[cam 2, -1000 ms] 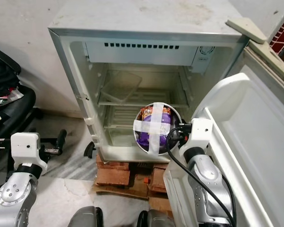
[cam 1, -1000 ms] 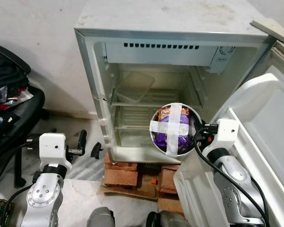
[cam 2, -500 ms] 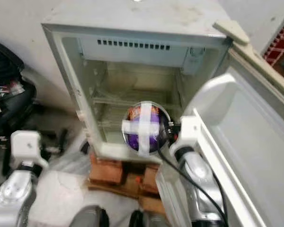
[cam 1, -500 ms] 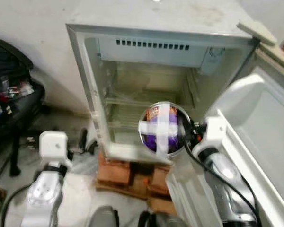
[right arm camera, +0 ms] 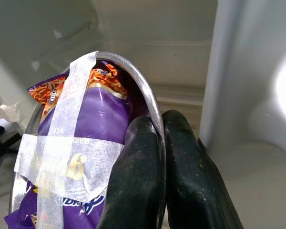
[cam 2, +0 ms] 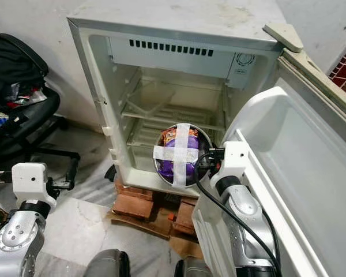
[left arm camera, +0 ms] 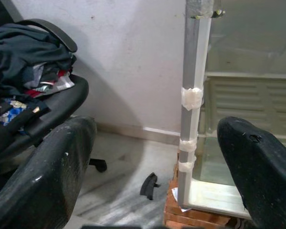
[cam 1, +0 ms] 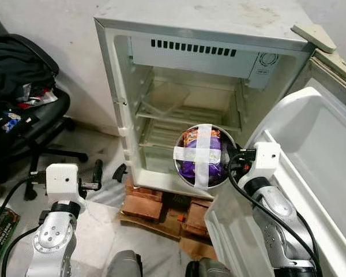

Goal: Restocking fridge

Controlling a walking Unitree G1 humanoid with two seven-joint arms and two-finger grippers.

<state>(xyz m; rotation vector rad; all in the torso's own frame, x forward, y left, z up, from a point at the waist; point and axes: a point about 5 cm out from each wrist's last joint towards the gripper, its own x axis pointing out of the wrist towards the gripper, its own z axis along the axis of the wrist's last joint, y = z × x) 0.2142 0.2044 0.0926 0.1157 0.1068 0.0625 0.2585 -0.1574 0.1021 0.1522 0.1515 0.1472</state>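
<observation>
1. Against the wall: small white fridge [cam 1: 219, 75], standing open on bricks [cam 1: 143, 206] and a flattened cardboard sheet [cam 1: 187, 239]. Inner wire shelves [cam 1: 179, 112] bare except for a clear tray [cam 1: 161, 95] leaning tilted on the upper shelf at the robot's left.
2. Fridge door [cam 1: 311, 167], white, swung wide to the robot's right, its inner face and rail showing.
3. Metal bowl [cam 1: 205, 156], round, tipped so its mouth faces the camera, held at the fridge opening level with the lower shelf. A purple and orange snack packet [right arm camera: 86, 129] sits inside, kept in by a cross of white tape [cam 1: 199, 154] over the mouth.
4. Right gripper [right arm camera: 162, 138]: jaws pinching the bowl's rim, one finger inside against the packet, the other outside the metal wall.
5. Left gripper [cam 1: 108, 176]: held low beside the fridge's left edge, above the floor; jaws spread wide, nothing between them.
6. Black office chair [cam 1: 34, 124], at the robot's left, piled with dark clothing [cam 1: 14, 66].
7. Floor [cam 1: 98, 225]: pale stone; a small black part [left arm camera: 149, 185] lies near the bricks.
</observation>
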